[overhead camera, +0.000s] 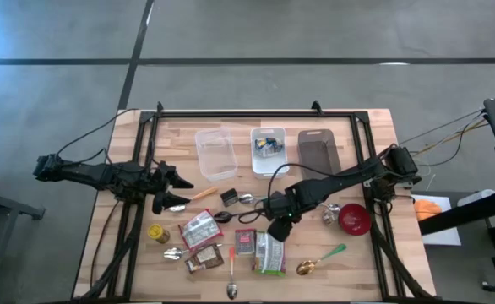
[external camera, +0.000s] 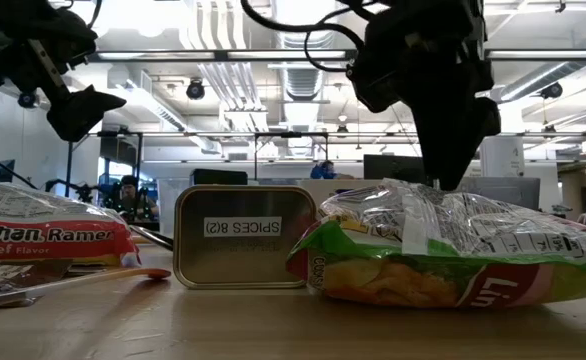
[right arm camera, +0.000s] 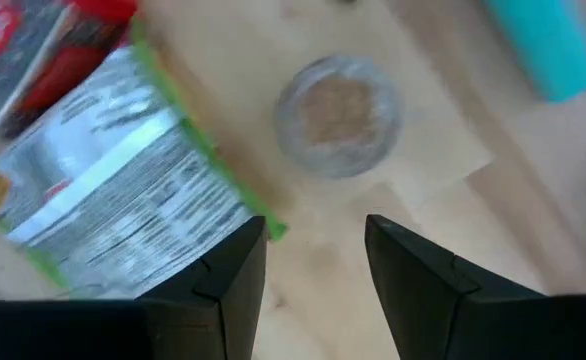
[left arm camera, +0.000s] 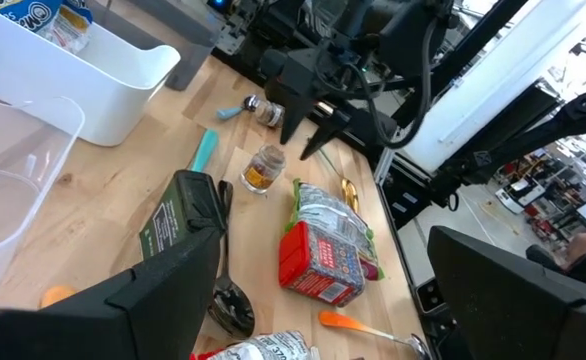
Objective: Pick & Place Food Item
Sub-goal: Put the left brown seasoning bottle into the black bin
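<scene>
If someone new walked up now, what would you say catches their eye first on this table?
Probably the right gripper, hanging open over the clutter at the table's middle, just above a green-edged snack bag. Next, the red bowl beside the right arm, and three containers along the far edge, the middle white bin holding small packets.

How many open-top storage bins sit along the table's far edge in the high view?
3, in a row: a clear plastic bin nearest the left arm, a white bin holding small packets in the middle, and a dark smoky bin nearest the right arm. None appears hidden.
</scene>
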`<state>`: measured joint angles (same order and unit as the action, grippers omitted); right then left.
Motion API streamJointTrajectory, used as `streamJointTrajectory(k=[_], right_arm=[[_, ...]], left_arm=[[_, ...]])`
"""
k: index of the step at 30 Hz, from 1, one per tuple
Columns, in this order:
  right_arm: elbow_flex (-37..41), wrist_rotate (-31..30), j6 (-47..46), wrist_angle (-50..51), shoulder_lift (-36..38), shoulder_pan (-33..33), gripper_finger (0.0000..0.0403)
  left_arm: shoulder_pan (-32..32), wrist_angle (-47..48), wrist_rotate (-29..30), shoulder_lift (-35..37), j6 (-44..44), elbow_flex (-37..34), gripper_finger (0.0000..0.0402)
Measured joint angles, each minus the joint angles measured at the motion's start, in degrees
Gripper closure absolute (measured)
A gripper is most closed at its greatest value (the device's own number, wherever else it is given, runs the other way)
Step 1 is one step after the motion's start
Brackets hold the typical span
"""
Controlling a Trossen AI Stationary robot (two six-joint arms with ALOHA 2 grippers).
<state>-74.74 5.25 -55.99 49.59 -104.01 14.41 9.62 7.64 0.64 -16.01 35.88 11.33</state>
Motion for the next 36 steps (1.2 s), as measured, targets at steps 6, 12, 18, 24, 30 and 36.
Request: streamJointTrajectory(k=[6,12,18,24,30,36], right_arm=[[0.00,0.81,0.81,-0.62,0.00,0.11,0.0233],[0.00,0.77,1.08,-1.10,0.00,0.07,0.0233],[0.00,0.76,4.25,-1.57,0.00,0.07,0.0233],[0.00,-4.64,11.23,-6.88,0.00,0.28,0.0233],[0.00,-7.23,8.08,-16.85,-0.02,0.16,0.0233],[0.02,-8.50,11.78,-22.70,-0.02,-0.10,0.0233]], left_arm=[[0.01,-0.03,0.03,0.00,-1.16,-0.05,0.0039],[-0.01,0.37,0.31,0.00,-1.38,-0.48,0.0039],[-0.01,0.40,0.42,0.00,-1.40,-0.48,0.0039],[0.00,0.67,0.42,0.00,-1.42,-0.48,0.0039],[-0.01,2.99,0.42,0.02,-1.46,-0.48,0.0039],[0.01,6.55,0.44,0.00,-1.51,-0.48,0.0039]])
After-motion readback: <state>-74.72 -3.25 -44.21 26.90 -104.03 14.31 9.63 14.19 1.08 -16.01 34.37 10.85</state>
